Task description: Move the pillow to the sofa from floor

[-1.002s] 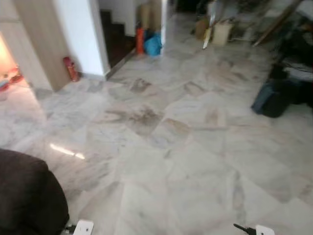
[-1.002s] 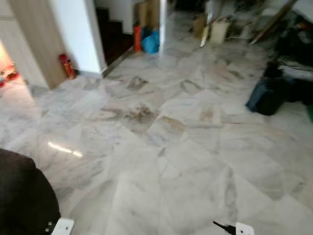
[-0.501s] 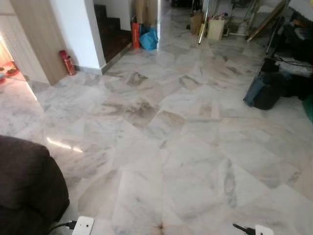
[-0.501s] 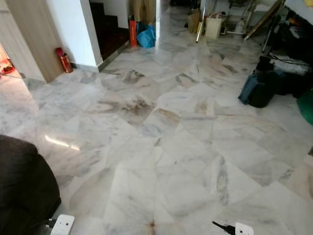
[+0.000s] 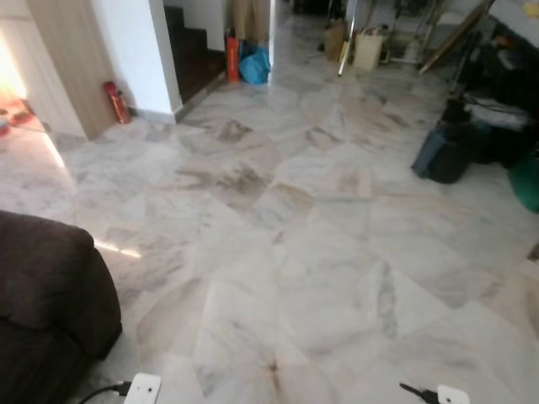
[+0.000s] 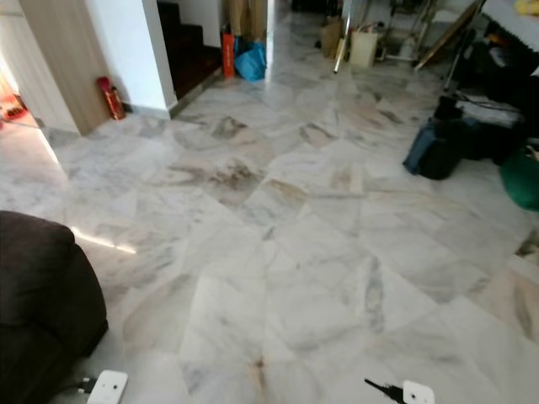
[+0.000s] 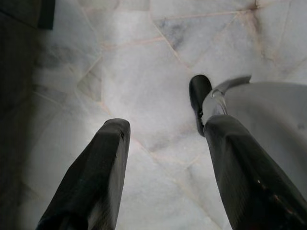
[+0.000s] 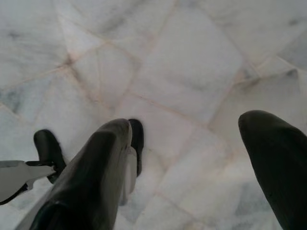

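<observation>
Floor: grey-veined marble tiles (image 5: 320,252), glossy, sun streak near left | Near left: dark brown sofa (image 5: 46,295) | Far left: wood panel (image 5: 72,59), white wall (image 5: 135,50), dark staircase (image 5: 198,59) | Far right: dark clutter (image 5: 488,109)

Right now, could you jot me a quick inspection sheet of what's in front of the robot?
Surface: marble floor, pale grey-veined tiles, glossy, with a sunlit streak near the sofa.
Job's things: dark brown sofa at the robot's lower left; pillow, nothing seen.
Clutter: red fire extinguisher by the wall, blue bag near the stairs, dark bag at right, boxes and leaning poles at the far end.
Grippers: left gripper open, hanging over bare tile; right gripper open, likewise holding nothing.
Cables: black lead into a white block at the bottom edge, by the sofa.
Surroundings: wood-panelled wall, dark staircase, sunlit doorway at far left.
</observation>
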You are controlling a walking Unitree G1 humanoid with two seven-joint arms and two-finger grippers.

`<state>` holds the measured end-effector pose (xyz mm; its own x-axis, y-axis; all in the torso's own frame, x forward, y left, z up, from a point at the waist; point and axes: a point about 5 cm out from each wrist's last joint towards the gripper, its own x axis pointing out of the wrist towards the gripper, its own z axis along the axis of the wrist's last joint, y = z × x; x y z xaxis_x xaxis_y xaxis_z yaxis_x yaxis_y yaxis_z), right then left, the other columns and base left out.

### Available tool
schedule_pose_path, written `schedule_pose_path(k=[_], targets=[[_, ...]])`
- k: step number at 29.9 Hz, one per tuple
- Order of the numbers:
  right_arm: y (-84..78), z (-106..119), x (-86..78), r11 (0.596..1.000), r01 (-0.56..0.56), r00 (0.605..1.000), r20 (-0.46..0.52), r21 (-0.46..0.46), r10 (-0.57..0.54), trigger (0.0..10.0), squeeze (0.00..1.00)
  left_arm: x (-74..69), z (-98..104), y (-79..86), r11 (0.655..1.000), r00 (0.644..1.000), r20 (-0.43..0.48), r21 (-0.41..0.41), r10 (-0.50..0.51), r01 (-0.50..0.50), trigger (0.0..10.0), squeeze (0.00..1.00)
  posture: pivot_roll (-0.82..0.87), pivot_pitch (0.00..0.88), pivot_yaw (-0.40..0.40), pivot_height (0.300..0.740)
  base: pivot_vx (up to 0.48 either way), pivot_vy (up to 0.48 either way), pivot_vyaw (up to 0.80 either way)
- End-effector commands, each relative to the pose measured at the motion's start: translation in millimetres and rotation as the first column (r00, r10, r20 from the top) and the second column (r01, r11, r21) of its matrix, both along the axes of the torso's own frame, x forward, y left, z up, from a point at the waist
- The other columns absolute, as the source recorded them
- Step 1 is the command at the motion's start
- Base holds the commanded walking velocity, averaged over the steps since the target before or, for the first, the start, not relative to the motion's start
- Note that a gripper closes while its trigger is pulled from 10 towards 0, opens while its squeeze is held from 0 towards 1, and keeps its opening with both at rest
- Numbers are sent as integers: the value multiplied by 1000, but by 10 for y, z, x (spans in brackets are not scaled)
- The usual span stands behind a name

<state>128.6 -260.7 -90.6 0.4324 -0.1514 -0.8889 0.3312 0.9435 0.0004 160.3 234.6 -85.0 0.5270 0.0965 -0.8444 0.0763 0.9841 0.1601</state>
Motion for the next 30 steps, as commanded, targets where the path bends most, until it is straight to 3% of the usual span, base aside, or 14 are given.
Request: schedule_pose_path(k=[1, 30], targets=[[-26, 6, -7, 1000, -1, 1000, -5, -2, 1, 10000, 0, -5, -15, -48, 1000, 1000, -5, -18, 12, -12, 10000, 0, 51, 0, -40, 740, -319, 0, 0], [1, -1, -6, 1000, -6, 1000, -6, 19, 6, 10000, 0, -13, -14, -27, 1000, 1000, -14, -11, 1, -1, 10000, 0, 61, 0, -32, 740, -336, 0, 0]])
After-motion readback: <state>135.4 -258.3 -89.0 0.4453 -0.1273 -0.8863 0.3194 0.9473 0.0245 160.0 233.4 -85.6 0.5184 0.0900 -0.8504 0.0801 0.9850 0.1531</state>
